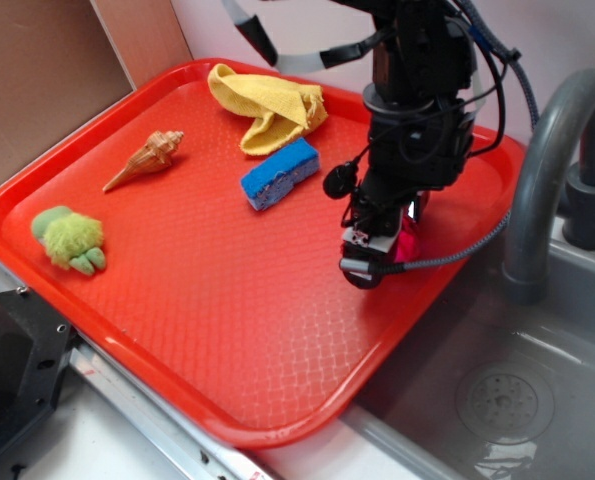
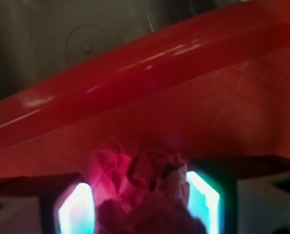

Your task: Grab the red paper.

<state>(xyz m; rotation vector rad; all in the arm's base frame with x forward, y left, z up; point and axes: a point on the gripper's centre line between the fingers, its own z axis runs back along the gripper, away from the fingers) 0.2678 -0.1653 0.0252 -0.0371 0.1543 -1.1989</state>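
We see the gripper (image 1: 382, 250) low over the tray (image 1: 227, 330), near its right rim beside the sink (image 1: 497, 400). The arm hides most of the paper (image 1: 408, 243); only a crimson sliver shows past the fingers in the exterior view. From the wrist, the paper (image 2: 135, 180) sits between both pads (image 2: 76, 209), its lower part cut off by the frame edge. The pads appear to touch its sides, so the jaws look pinched on it, though blur leaves contact uncertain. Elsewhere on the tray lie a sponge (image 1: 280, 173), a yellow cloth (image 1: 267, 105), a shell (image 1: 145, 160) and a green toy (image 1: 70, 238).
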